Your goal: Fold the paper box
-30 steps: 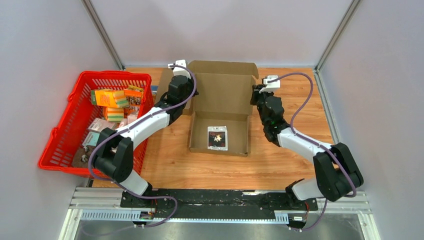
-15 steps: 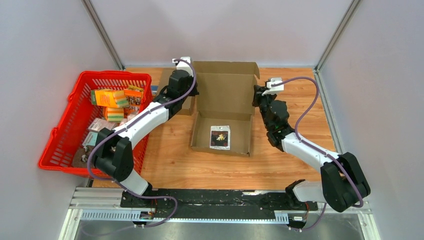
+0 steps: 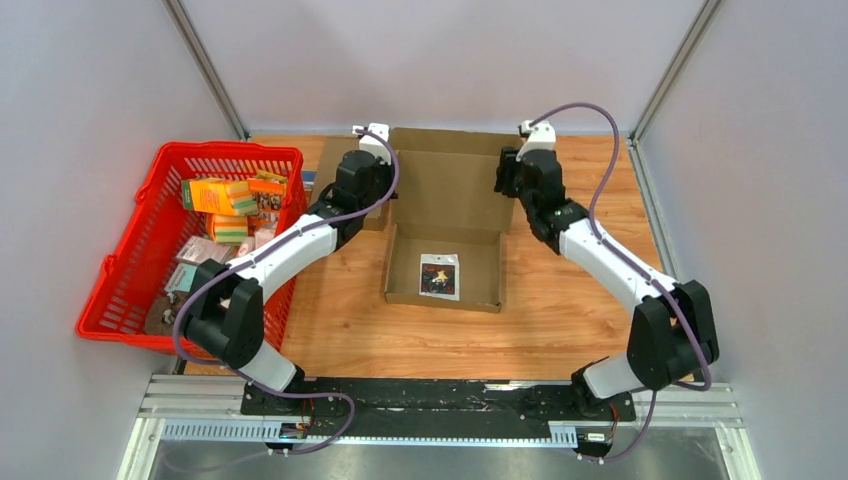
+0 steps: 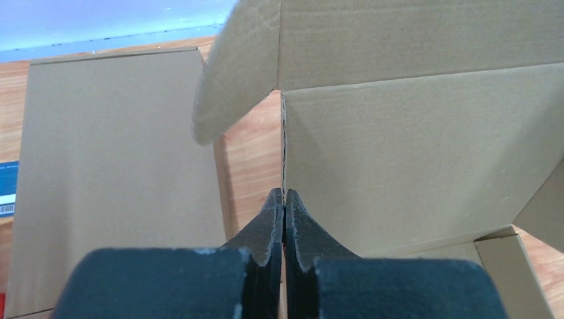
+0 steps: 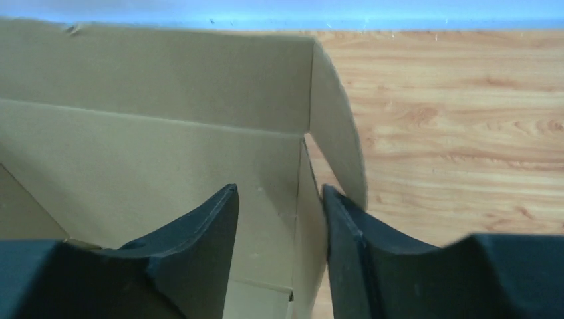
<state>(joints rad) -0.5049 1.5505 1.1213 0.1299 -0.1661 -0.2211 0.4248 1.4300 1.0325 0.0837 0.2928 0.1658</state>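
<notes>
The brown corrugated-cardboard paper box [image 3: 450, 190] sits open at the middle of the wooden table [image 3: 580, 300]. Its shallow tray faces the arm bases and its lid panel rises from the tray's far wall. A small dark printed packet [image 3: 436, 277] lies flat on the tray floor. The lid's long axis runs left to right across the table, parallel to the hinge crease, with one gripper at each end of it. The left gripper [image 4: 284, 199] is clenched, fingertips pressed together at the lower end of the crease where the lid meets its rounded left side flap [image 4: 233, 73]. Whether any card is pinched between them cannot be told. The right gripper [image 5: 279, 193] is released, jaws parted and straddling the rounded right side flap [image 5: 336, 133], which stands just inside the right-hand finger. The tray therefore lies nearward of both sets of fingers. Folding probably requires the flaps to turn inward and the lid to swing toward the bases over the tray. Neither arm is clearly nearer, since each holds station at its own end. A flat cardboard sheet [image 4: 113, 179] lies just left of the lid. Further left, a red plastic basket [image 3: 230, 150] holding assorted packets stands well apart.
</notes>
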